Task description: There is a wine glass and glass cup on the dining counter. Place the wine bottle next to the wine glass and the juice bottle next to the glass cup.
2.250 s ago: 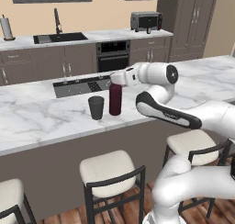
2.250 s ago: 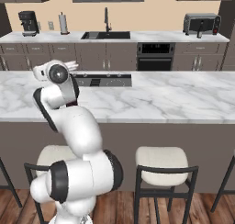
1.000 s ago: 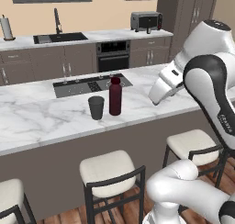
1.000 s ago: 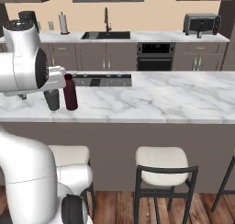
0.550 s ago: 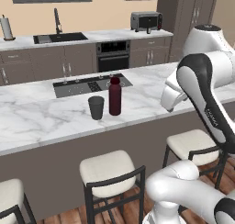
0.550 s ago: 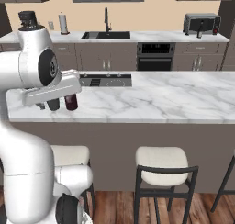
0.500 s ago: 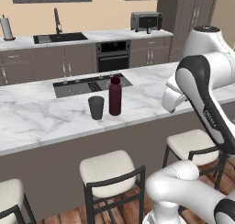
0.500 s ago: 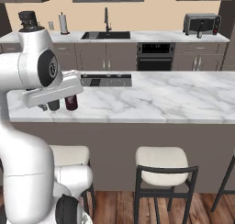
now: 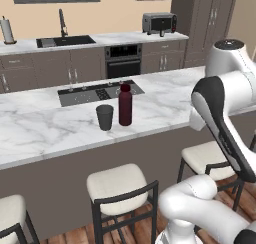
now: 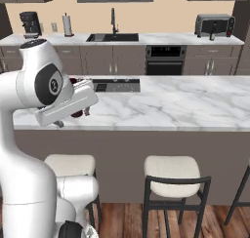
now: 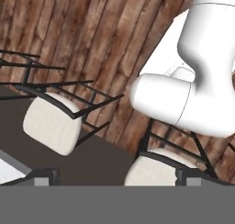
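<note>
Over the wooden floor (image 11: pixel 82 39) and stools (image 11: pixel 50 122), the hand (image 11: pixel 114 179) points down, its tips wide apart and empty. On the surface (image 9: pixel 45 125) a dark red bottle (image 9: pixel 125 104) stands just beside a grey cup (image 9: pixel 105 117): probably heavy, slick, breakable glass; grip mid-body.
</note>
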